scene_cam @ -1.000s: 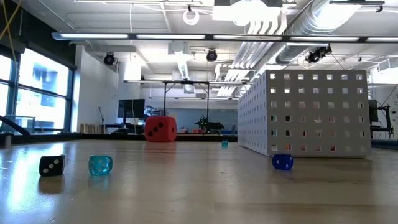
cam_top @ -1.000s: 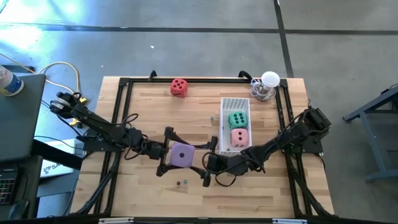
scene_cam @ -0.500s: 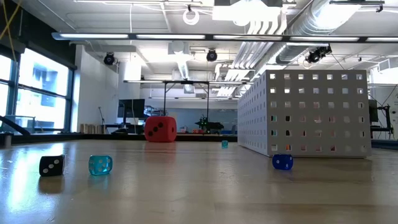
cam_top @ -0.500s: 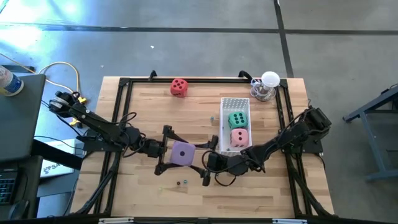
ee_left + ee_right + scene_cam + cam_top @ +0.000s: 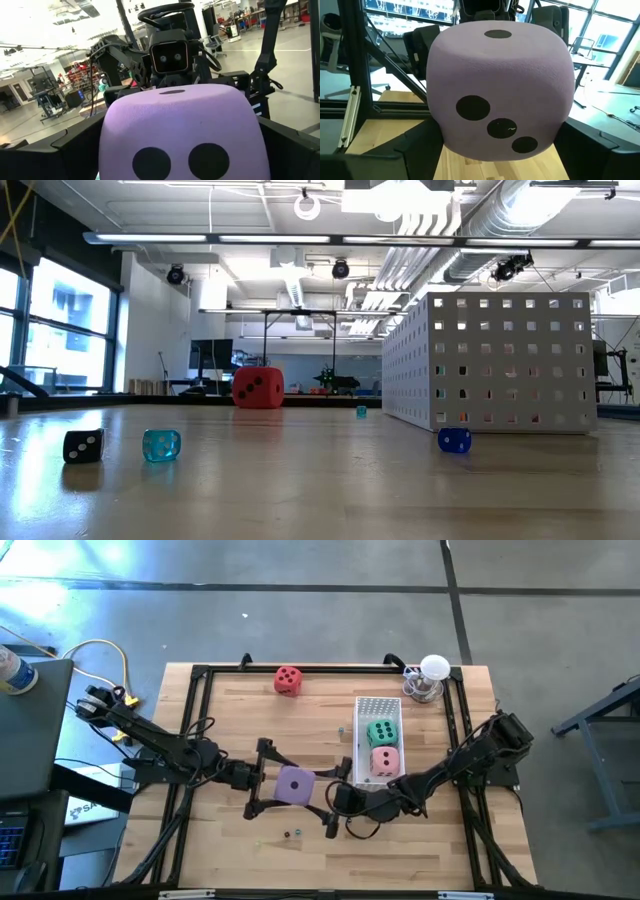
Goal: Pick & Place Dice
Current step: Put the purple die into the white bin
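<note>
The purple die (image 5: 295, 783) hangs in the air over the middle of the table and fills both wrist views (image 5: 185, 135) (image 5: 500, 85); the low view does not show it. My right gripper (image 5: 318, 792) reaches in from the right and is shut on it. My left gripper (image 5: 266, 781) faces it from the left, open, with one finger on either side of the die. The red die (image 5: 288, 680) (image 5: 258, 388) rests on its bottom face near the far edge. The green die (image 5: 381, 732) and pink die (image 5: 384, 761) lie inside the white basket (image 5: 378, 705). My right gripper pinches the purple die between its two fingers (image 5: 420, 145), one on the die's far side face and one on its near side face (image 5: 437, 127). The fingers come in level from the table's right. The die is lifted clear of the wood, with its three-pip face toward the wrist camera.
The perforated white basket (image 5: 505, 360) stands right of centre. Small black (image 5: 83, 445), cyan (image 5: 161, 445) and blue (image 5: 454, 440) dice lie in the table's near half. A glass object with a white top (image 5: 432, 678) sits at the far right corner. A black rail frame (image 5: 190, 730) borders the table.
My left gripper has drawn back a little toward the table's left edge. The purple die has stayed where it was, in the right gripper's hold. The right arm has kept still.
</note>
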{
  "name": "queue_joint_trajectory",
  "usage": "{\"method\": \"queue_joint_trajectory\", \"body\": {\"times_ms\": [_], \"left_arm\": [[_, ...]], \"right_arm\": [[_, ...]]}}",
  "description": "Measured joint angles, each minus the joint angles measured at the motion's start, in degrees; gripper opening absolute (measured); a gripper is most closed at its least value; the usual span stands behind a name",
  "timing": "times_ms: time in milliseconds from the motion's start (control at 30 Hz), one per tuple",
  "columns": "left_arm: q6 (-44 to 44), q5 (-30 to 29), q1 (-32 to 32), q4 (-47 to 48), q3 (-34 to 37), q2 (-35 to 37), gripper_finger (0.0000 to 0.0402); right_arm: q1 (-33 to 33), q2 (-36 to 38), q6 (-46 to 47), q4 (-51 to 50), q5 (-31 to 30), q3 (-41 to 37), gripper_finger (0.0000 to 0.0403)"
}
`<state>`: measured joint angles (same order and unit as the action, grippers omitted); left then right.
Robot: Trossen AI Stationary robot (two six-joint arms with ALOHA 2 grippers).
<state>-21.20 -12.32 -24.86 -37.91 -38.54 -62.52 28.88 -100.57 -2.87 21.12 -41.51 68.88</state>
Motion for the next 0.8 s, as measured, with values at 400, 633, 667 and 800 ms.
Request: {"method": "queue_joint_trajectory", "body": {"times_ms": [400,633,667,800], "left_arm": [[-2.52,0.13,-0.83,-2.49,-0.76,10.16,0.0399],[1.77,0.08,-1.42,8.02,-0.55,19.41,0.0399],[2.72,-0.04,-1.4,9.4,-0.55,20.06,0.0399],[5.01,-0.05,-1.24,13.9,-0.49,19.9,0.0399]], "right_arm": [[0.24,-0.52,3.71,-8.41,-0.79,-0.55,0.0305],[1.35,-0.35,2.79,-10.55,-10.9,-0.57,0.0305],[1.87,0.3,2.45,-10.95,-13.52,-0.48,0.0305],[3.9,1.81,3.62,-15.72,-25.32,-0.2,0.0305]]}}
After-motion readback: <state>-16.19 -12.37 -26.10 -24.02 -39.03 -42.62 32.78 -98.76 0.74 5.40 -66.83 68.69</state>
